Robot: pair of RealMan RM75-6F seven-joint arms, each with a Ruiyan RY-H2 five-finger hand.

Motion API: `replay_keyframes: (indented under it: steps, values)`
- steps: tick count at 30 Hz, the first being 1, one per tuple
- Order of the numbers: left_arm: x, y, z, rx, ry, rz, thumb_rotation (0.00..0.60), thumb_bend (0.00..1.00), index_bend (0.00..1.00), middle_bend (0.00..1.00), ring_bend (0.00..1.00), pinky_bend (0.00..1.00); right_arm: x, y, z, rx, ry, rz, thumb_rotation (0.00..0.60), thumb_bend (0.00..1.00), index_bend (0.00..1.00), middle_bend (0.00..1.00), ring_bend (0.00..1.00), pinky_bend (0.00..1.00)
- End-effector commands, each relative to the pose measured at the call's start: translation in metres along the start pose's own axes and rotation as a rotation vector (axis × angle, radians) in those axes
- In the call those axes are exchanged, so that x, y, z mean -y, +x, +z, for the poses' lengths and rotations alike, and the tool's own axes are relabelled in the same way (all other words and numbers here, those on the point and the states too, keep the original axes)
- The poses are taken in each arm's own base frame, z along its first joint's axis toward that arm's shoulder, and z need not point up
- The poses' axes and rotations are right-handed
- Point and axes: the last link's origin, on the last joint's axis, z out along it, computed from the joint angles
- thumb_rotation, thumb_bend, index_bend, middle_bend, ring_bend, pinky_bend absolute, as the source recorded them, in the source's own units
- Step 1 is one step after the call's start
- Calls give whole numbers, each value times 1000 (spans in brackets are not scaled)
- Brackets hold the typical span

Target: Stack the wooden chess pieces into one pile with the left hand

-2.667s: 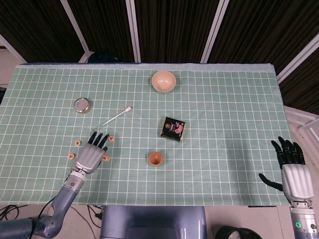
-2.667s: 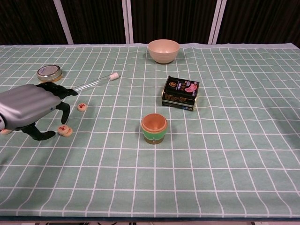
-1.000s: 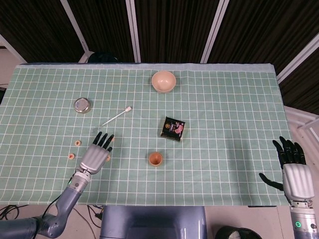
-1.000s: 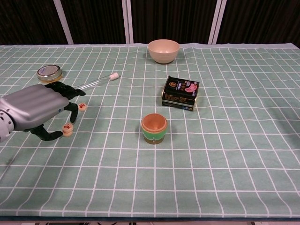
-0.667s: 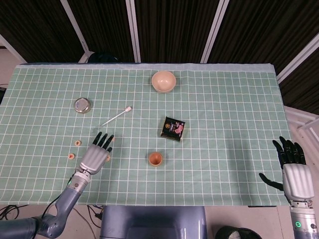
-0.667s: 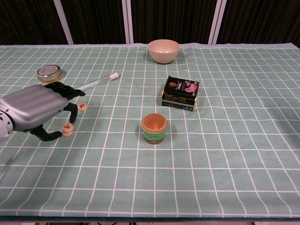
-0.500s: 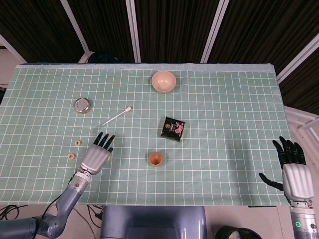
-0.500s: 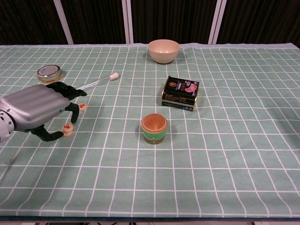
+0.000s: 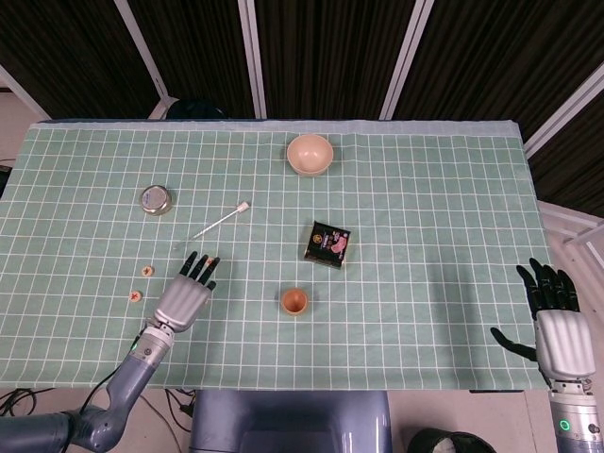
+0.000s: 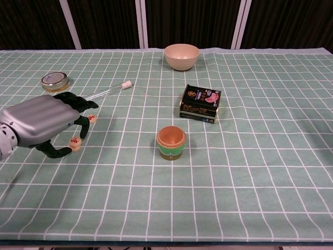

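Observation:
My left hand (image 9: 186, 296) hovers palm-down near the table's front left, fingers spread and holding nothing. In the chest view the left hand (image 10: 41, 123) has a stack of two wooden chess pieces (image 10: 75, 142) just beside its thumb and another chess piece (image 10: 92, 119) at its fingertips. All of these are hidden under the hand in the head view. Two more chess pieces (image 9: 147, 271) (image 9: 136, 296) lie apart on the cloth, left of the hand. My right hand (image 9: 558, 326) hangs open off the table's front right corner.
A round tin (image 10: 55, 80) and a cotton swab (image 10: 106, 91) lie beyond the left hand. An orange-green cup (image 10: 170, 142) stands mid-table, a dark box (image 10: 200, 103) behind it, and a beige bowl (image 10: 181, 55) at the far edge.
My left hand has crept slightly right, now covering the three nearer pieces in the head view. The stack's top piece has shifted slightly right; the right hand has not moved.

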Motion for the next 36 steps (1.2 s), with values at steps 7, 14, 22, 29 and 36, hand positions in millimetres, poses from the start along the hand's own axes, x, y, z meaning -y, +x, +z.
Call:
replay_keyframes:
  steps: [7, 14, 22, 29, 36]
  values:
    - [2, -3, -1, 13, 2, 4, 600, 314, 451, 30, 0, 0, 0, 0, 0, 0, -2, 0, 600, 233, 90, 14, 25, 0]
    - [2, 1, 0, -5, 7, 7, 600, 314, 445, 30, 0, 0, 0, 0, 0, -3, -3, -2, 600, 232, 89, 14, 25, 0]
    - [11, 6, -6, -14, 47, 20, 600, 314, 391, 27, 0, 0, 0, -1, 0, 1, -5, -3, 600, 232, 90, 13, 25, 0]
    - [20, 20, -4, -43, 62, 7, 600, 313, 386, 27, 0, 0, 1, -1, 0, 2, -6, -2, 600, 232, 89, 14, 25, 0]
    - [33, 36, 19, -71, 94, -7, 600, 289, 362, 27, 0, 0, 1, -2, 1, 3, -11, 0, 600, 232, 89, 14, 25, 0]
